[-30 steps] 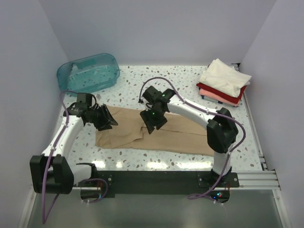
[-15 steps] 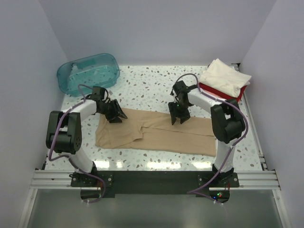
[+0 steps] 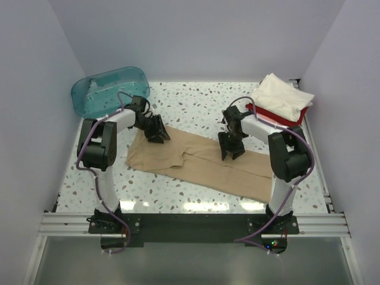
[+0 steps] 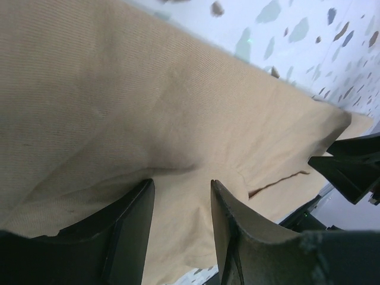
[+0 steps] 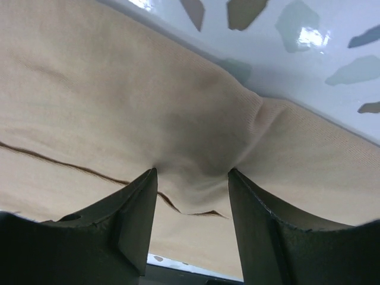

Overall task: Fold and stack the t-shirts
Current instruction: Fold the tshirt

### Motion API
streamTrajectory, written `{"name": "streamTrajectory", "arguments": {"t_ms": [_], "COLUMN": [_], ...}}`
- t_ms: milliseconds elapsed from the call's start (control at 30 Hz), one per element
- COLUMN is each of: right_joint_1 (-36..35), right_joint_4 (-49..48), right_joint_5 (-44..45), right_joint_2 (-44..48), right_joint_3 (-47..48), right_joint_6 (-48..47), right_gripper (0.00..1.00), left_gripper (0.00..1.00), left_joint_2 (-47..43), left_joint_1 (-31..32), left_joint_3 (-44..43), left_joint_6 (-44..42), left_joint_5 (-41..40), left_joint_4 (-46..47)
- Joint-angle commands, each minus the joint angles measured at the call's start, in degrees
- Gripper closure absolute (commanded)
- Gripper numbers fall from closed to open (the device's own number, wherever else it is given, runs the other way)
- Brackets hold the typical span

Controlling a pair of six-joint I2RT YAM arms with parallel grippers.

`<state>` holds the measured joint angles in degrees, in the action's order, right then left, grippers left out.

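The tan t-shirt (image 3: 196, 163) lies folded into a long band across the table, tilted down to the right. My left gripper (image 3: 158, 132) is at its far left edge; in the left wrist view (image 4: 181, 181) the fingers stand a little apart with their tips pressed into the tan cloth (image 4: 148, 107). My right gripper (image 3: 231, 149) is at the far edge right of the middle; in the right wrist view (image 5: 193, 172) its fingers are also apart, with the cloth (image 5: 196, 124) puckered between the tips. Cream (image 3: 282, 95), pink (image 3: 268, 117) and red (image 3: 297, 122) t-shirts lie folded in a stack at the back right.
A translucent teal tub (image 3: 110, 90) stands at the back left, just behind the left arm. White walls close in the table on three sides. A metal rail (image 3: 196, 221) runs along the near edge, by the arm bases.
Both grippers swung right to the shirt's far edge and came down on it. The shirt turned: its left end shifted away, its right end toward the near edge.
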<state>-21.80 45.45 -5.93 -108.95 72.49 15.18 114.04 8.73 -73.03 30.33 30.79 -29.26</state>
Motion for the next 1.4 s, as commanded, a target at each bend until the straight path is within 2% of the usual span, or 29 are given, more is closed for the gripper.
{"name": "streamTrajectory", "arguments": {"t_ms": [0,300,433,600,767,967,1133,1367], "right_joint_1": [1.1,1.9,1.8,1.9,1.9,1.9,2.0,2.0], "right_joint_4": [2.3,8.9,10.7,13.9,13.9,11.8,9.1,6.7], "right_joint_5": [5.4,8.0,7.6,8.2,7.4,7.2,6.1,6.0], "right_joint_2": [-0.7,-0.4,-0.2,1.3,3.1,1.1,-0.3,-3.4], "right_joint_3": [-3.0,1.2,3.3,7.6,8.7,5.2,2.8,1.4], "right_joint_6": [1.0,3.3,4.1,3.7,1.3,-0.6,-0.5,-0.8], "right_gripper": [0.44,0.44,0.44,0.43,0.42,0.45,0.46,0.46], "left_gripper": [0.51,0.51,0.51,0.53,0.52,0.53,0.53,0.53], "left_joint_2": [7.1,23.6,30.3,31.3,27.6,20.0,12.1,10.7], "left_joint_1": [2.9,4.9,5.2,6.0,6.2,6.2,6.1,5.9], "left_joint_3": [-5.8,-27.8,-39.0,-45.6,-45.6,-42.3,-33.9,-23.7], "left_joint_6": [-4.4,-4.0,-2.9,-1.5,0.4,1.6,0.8,-2.7], "left_joint_5": [-4.0,-1.8,1.3,6.1,9.2,9.6,7.8,8.8], "left_joint_4": [-1.8,-5.9,-4.7,-0.7,2.7,1.0,-1.6,-4.1]}}
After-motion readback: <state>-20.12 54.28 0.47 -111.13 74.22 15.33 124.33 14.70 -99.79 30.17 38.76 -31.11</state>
